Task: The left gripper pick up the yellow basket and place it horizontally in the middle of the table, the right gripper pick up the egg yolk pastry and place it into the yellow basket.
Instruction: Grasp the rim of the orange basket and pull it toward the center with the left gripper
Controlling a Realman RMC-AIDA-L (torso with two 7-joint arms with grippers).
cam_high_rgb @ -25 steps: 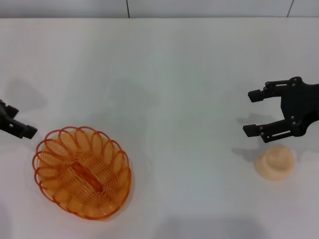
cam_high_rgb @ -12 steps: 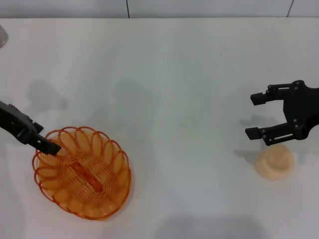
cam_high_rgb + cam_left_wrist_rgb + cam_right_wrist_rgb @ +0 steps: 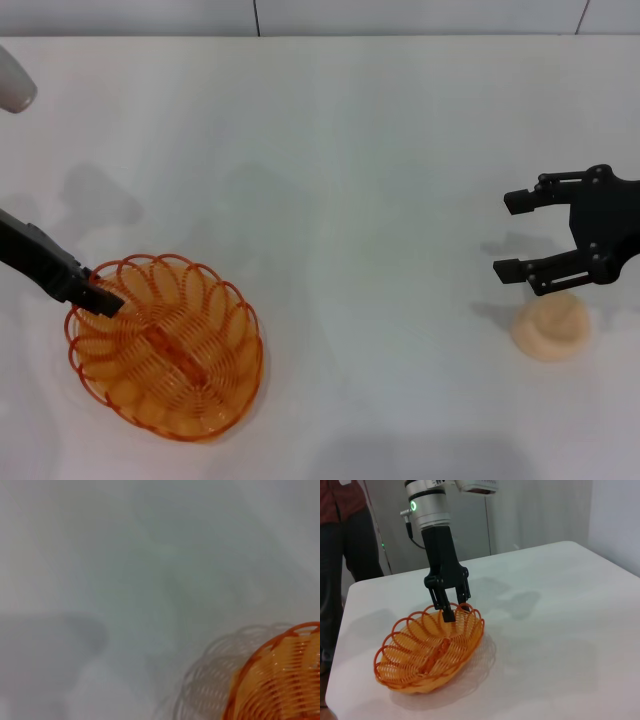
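Parts cut off by picture edges

Orange-yellow wire basket [image 3: 280, 680] shows only one corner in the left wrist view; right black end effector [image 3: 528, 236] loses its body at the edge.

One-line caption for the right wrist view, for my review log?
Left gripper straddles the yellow basket's rim, fingers apart, on the white table.

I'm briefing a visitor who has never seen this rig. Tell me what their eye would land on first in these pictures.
The yellow basket stands out first, bright orange-yellow on the white table at the robot's left. The left gripper reaches down to its rim, one finger inside and one outside the wire loops. At the robot's right, the right gripper hovers with fingers spread, close by the pale egg yolk pastry.
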